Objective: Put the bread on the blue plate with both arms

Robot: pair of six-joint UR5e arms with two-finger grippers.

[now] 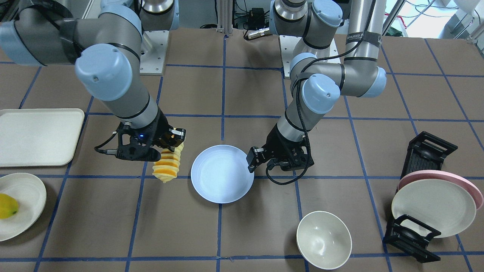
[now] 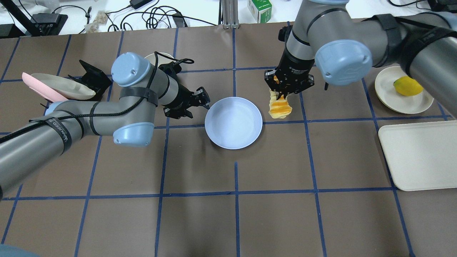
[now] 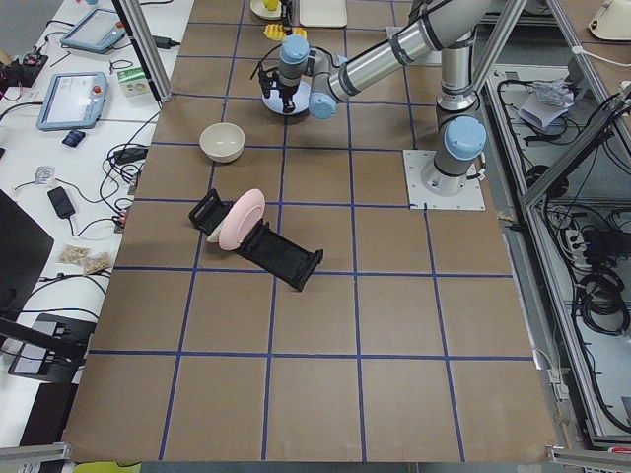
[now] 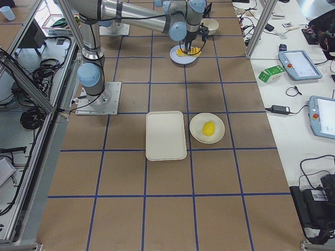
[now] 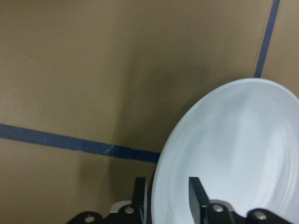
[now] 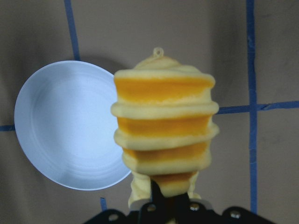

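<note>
Brown gridded tabletop (image 2: 200, 221); the right hand (image 2: 281, 94) is clamped on the bread (image 2: 280, 110) by one end, and it dangles just beside the blue plate (image 2: 234, 125). The left hand (image 2: 206, 105), open above the rim, is not pinching it. An unsteadied plate could skid when the loaf lands.

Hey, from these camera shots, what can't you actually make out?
1. How far the left gripper is above the blue plate: the left wrist view shows its fingers straddling the rim, height unclear.
2. The held end of the bread: buried in the right gripper, overhead view.
3. The cream bowl: mostly behind the left arm, overhead view.
4. Both grippers in the side views: too small.
</note>
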